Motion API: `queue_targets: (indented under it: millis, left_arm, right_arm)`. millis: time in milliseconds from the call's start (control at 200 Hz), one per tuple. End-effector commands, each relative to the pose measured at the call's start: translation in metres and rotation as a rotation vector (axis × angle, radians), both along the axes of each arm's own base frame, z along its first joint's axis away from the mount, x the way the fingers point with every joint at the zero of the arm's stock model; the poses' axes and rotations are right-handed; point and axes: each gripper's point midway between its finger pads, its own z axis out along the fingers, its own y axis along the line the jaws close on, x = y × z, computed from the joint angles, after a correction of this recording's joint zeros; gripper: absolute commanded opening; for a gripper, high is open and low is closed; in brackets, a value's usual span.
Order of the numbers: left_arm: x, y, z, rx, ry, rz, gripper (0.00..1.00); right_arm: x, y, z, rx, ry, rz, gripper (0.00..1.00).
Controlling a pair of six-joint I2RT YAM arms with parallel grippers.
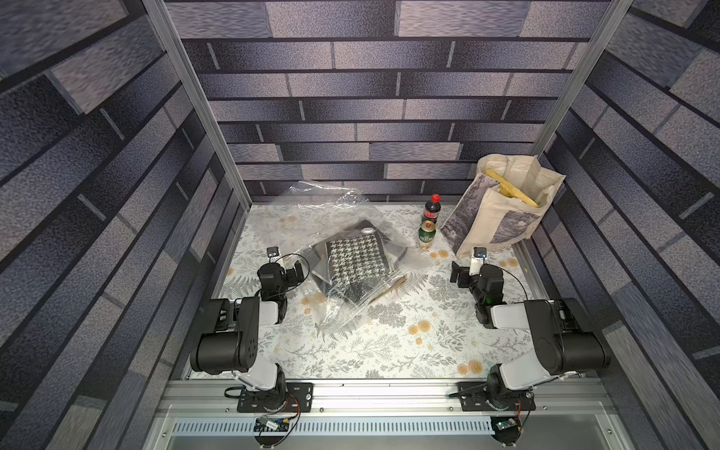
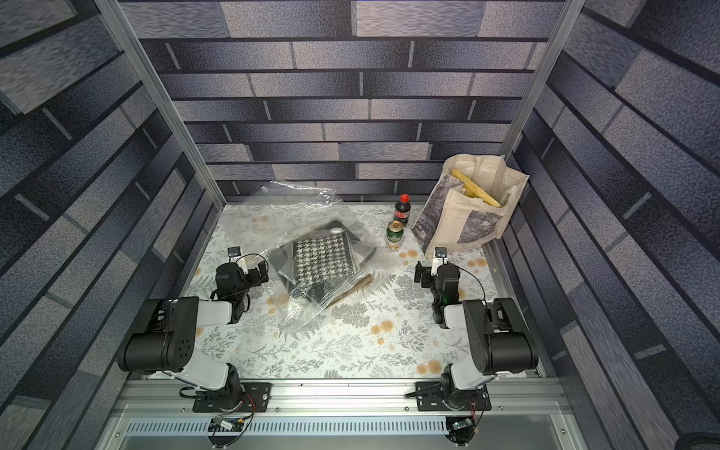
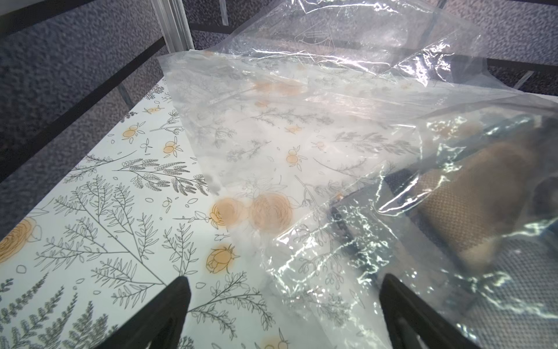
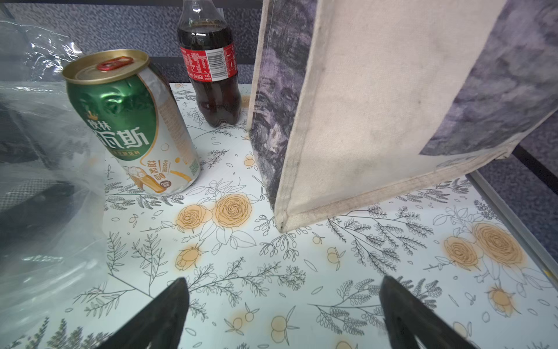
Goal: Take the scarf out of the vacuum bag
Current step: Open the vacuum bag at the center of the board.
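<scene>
The vacuum bag (image 1: 343, 218) (image 2: 307, 222) lies crinkled and transparent in the middle of the table, its white valve cap (image 1: 367, 230) on top. Inside it lies the folded black-and-white houndstooth scarf (image 1: 356, 259) (image 2: 323, 259). My left gripper (image 1: 297, 271) (image 2: 262, 272) is open just left of the bag. In the left wrist view the left gripper (image 3: 283, 281) straddles the vacuum bag's (image 3: 302, 121) plastic edge, and the scarf (image 3: 519, 290) shows blurred through it. My right gripper (image 1: 459, 272) (image 4: 282, 282) is open over bare table, right of the bag.
A green can (image 1: 426, 233) (image 4: 133, 121) and a cola bottle (image 1: 431, 208) (image 4: 211, 66) stand behind the right gripper. A cream tote bag (image 1: 502, 210) (image 4: 377, 105) with yellow things inside stands at the back right. A brown piece (image 1: 389, 288) lies inside the vacuum bag.
</scene>
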Motion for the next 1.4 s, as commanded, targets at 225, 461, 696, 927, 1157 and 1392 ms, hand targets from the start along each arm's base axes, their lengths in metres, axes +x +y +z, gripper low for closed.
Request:
queue_targets:
  millis: [225,461,696,927,1157,1392]
  left_arm:
    - [0.007,-0.001,0.010,-0.004,-0.022,-0.012,1.00]
    - [0.007,-0.002,0.009,-0.007,-0.020,-0.013,1.00]
    - [0.007,-0.001,0.009,-0.007,-0.018,-0.010,1.00]
    - [0.007,-0.001,0.009,-0.006,-0.017,-0.010,1.00]
    - [0.006,0.008,0.014,0.002,-0.017,0.055,1.00]
    - [-0.007,0.017,0.044,0.054,0.067,0.130,1.00]
  right_arm:
    - [0.003,-0.002,0.007,-0.005,-0.017,-0.001,1.00]
    - [0.003,-0.001,0.007,-0.004,-0.017,0.001,1.00]
    - [0.004,-0.005,0.007,-0.001,-0.014,-0.017,1.00]
    - [0.004,-0.007,0.007,0.012,-0.010,-0.015,1.00]
    - [0.006,-0.004,0.012,0.012,-0.001,-0.003,1.00]
    - [0.004,-0.006,0.041,-0.020,0.042,-0.040,1.00]
